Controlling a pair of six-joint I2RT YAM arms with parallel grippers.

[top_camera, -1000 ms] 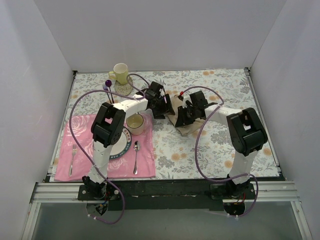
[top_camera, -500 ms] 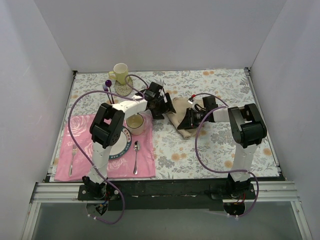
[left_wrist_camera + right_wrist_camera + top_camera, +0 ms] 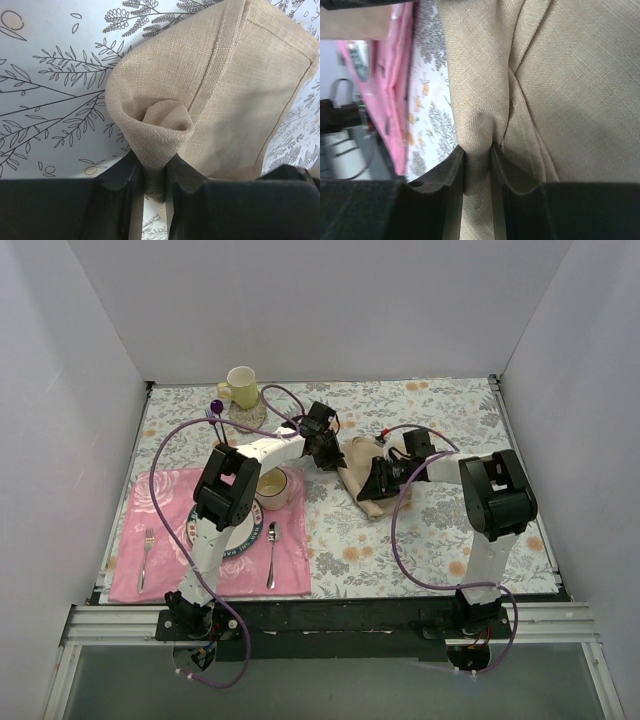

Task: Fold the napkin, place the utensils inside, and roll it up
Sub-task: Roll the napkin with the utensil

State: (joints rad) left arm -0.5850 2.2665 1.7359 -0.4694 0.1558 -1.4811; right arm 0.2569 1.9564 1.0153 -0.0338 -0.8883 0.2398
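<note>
The beige napkin [image 3: 360, 462] lies bunched on the floral tablecloth at mid-table, between both grippers. My left gripper [image 3: 334, 452] is shut on a curled corner of the napkin [image 3: 225, 90] at its left side; cloth fills the narrow gap at the left gripper [image 3: 152, 175]. My right gripper [image 3: 373, 481] is shut on a raised fold of the napkin [image 3: 570, 90] at its near left side, the fold running down between the jaws of the right gripper [image 3: 477, 167]. The utensils, a spoon [image 3: 272, 548] and a fork [image 3: 146, 556], lie on the pink placemat, far from both grippers.
A pink placemat [image 3: 290, 575] at front left carries a plate [image 3: 240, 540] and a small bowl [image 3: 272, 485]. A yellow mug [image 3: 240, 387] and purple-tipped sticks [image 3: 216, 408] stand at the back left. The placemat's edge [image 3: 400, 75] shows in the right wrist view.
The left gripper has closed on the napkin's left corner. The right arm stretched out low, still pinching the napkin, which now lies more spread.
</note>
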